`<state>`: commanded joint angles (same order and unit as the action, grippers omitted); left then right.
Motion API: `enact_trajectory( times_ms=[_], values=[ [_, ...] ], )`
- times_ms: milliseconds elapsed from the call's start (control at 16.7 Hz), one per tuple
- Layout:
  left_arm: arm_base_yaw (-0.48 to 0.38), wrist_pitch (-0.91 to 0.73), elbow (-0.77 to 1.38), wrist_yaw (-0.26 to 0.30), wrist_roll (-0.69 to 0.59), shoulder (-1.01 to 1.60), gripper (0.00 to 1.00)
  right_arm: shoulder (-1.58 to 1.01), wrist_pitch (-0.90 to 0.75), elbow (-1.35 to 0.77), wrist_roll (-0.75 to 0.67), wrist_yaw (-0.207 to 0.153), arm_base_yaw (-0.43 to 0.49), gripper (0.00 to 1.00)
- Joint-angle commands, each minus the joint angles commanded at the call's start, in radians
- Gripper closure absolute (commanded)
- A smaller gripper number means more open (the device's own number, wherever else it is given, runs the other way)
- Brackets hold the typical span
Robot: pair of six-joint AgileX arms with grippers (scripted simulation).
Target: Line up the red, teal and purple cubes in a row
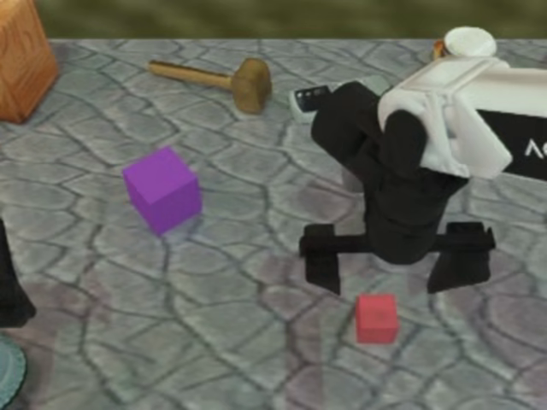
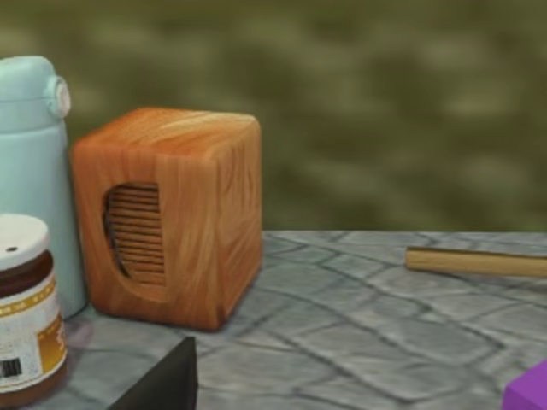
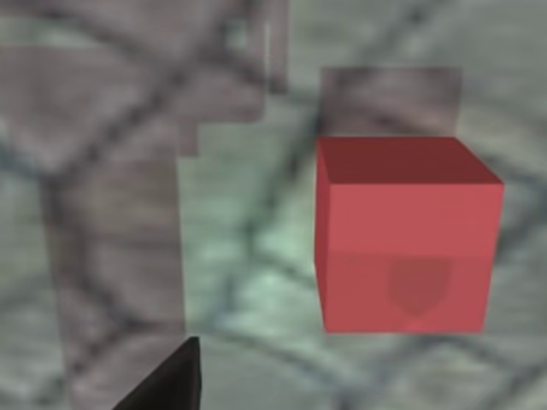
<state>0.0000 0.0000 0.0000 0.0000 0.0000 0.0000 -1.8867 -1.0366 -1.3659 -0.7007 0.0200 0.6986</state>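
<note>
Red cube sits alone at lower centre-right of the top view, and the right gripper hangs just above it, fingers spread wide, holding nothing. Purple cube is off at centre-left, well apart from red. No row yet, I'd say; everything's left to do. The teal cube is nowhere to be seen, perhaps hidden under the arm. The left arm is cut off at the lower-left edge, its grip impossible to judge. Beyond them: mallet up top, wooden block in the upper-left corner.
</note>
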Motion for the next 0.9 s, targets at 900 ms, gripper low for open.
enact_trajectory(
  times_ms=[900],
  values=[
    [0.000, 0.000, 0.000, 0.000, 0.000, 0.000, 0.00, -0.216, -0.124, -0.323, 0.378, -0.010, -0.145, 0.00]
  ],
)
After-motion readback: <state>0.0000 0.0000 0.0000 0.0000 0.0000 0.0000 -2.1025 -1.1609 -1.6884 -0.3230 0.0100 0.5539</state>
